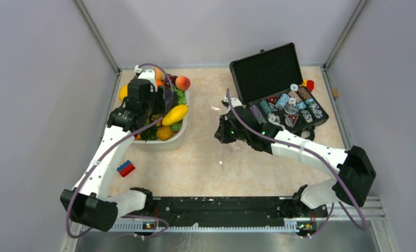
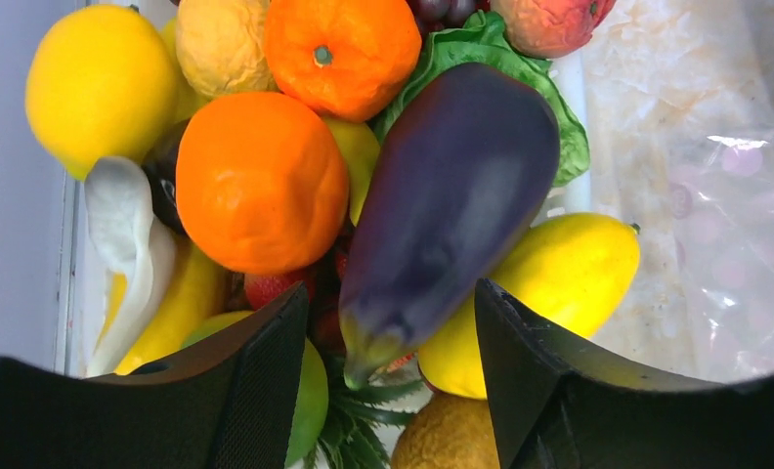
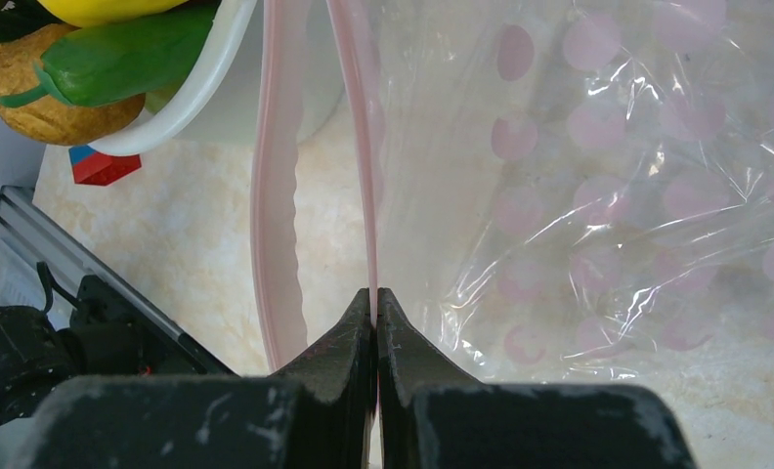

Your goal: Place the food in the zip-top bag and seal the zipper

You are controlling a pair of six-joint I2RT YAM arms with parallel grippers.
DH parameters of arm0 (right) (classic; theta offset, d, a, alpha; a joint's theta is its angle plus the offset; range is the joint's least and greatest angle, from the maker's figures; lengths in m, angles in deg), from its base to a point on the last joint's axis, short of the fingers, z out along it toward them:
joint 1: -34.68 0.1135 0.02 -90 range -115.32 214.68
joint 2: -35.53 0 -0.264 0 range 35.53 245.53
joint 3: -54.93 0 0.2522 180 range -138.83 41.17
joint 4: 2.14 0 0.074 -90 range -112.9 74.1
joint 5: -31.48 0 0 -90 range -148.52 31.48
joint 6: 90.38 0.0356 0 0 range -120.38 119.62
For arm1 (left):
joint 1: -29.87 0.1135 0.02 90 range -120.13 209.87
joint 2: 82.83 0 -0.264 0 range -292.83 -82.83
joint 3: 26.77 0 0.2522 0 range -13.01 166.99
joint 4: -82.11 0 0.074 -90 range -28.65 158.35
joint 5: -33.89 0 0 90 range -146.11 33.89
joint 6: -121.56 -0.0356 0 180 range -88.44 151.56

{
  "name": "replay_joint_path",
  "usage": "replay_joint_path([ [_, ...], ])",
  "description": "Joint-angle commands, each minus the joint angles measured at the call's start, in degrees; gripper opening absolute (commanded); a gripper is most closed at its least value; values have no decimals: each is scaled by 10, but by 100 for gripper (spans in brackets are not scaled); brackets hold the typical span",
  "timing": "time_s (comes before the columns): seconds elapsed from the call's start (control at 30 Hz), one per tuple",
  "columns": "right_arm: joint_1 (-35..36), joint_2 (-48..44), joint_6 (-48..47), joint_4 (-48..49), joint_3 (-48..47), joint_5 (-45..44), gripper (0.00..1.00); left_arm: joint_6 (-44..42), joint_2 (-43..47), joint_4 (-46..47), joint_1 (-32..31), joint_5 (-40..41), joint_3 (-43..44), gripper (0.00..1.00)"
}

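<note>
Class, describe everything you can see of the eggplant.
The eggplant is dark purple, glossy and smooth, like plastic, with a greenish cap at its narrow end. It lies slanted atop the pile in the white basin, over the lettuce and yellow mango, beside an orange. The left gripper, open, straddles its narrow end without gripping.

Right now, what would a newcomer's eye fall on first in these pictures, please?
The white basin heaped with bright toy produce at far left, where the open left gripper flanks a dark purple eggplant. At centre, the right gripper pinches the pink zipper of the clear bag.
</note>
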Motion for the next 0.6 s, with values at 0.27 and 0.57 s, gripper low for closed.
replay_joint_path([
  [0.27, -5, -20, -9, 14, -8, 11, 0, -39, -41, 0, 56, -116, 26, 65],
  [0.57, -5, -23, -6, 17, -1, 10, 0, -43, -59, -20, 70, -176, 19, 68],
])
